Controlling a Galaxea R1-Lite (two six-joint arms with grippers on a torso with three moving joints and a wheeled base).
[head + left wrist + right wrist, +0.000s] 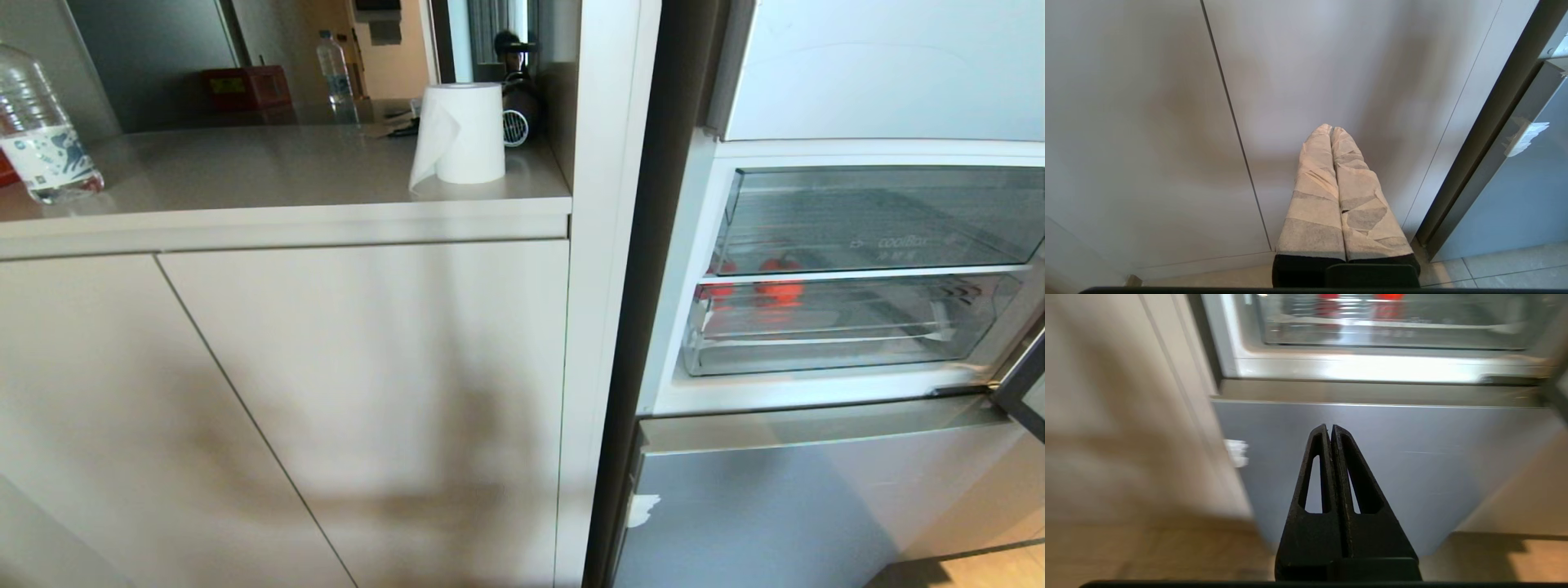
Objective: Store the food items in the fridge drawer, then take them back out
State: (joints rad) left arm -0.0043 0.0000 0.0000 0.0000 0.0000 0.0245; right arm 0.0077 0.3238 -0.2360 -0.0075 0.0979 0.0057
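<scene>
Red apples sit inside the pushed-in fridge drawer; left claw and right claw both pressed together, empty.

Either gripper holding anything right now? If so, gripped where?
Nothing held. Left gripper is shut and empty in front of the cabinet door. Right gripper is shut and empty, facing the lower fridge panel, below the fridge drawer.

The left gripper shows two long tapering fingers wrapped in creased whitish tape over a black base. The right gripper is bare matte black plastic, each finger pierced by a narrow triangular slot.
</scene>
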